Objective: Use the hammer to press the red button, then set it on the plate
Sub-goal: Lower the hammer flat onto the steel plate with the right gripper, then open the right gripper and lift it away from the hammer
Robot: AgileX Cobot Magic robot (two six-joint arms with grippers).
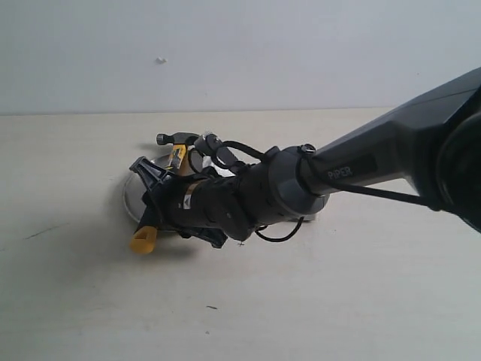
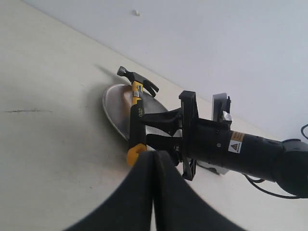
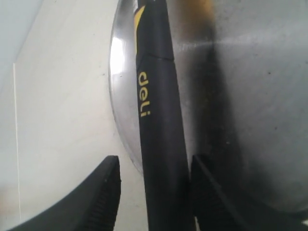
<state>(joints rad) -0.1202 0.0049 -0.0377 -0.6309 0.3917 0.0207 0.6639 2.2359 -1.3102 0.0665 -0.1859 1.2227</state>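
From outside, my right fingers (image 1: 150, 177) reach across to the plate (image 1: 129, 197), which sits at about nine o'clock from the middle of the bench (image 1: 75, 301). The hammer (image 1: 171, 140) lies across the plate with its head at the plate's twelve o'clock and its yellow loop hanging over the rim near seven o'clock. My arm (image 1: 391, 143) carries the word "PIPER" in pale letters. The red button is hidden from here.

From my left wrist, my left fingers (image 2: 147, 192) are clenched together on nothing, held high, well away from the yellow loop. The hammer (image 2: 136, 113) rests on the plate (image 2: 113, 103), and my right fingers (image 2: 161, 121) straddle its grip. A yellow triangle warning sticker (image 2: 236, 146) shows on my right wrist. The white lettering on the handle is too small to read.

From my right wrist, the handle (image 3: 159, 120) runs between my right fingers (image 3: 103, 202). One finger stands clearly apart from it and the other is just beside it, so I am not grasping it yet. "deli" reads in yellow along the handle. The plate (image 3: 240, 96) lies under it.

I judge the step to be grasping the handle. To do it well I would close until both fingers hold the grip, then lift straight up. A finger dragging on the handle could tip the hammer off, since the loop overhangs the rim.
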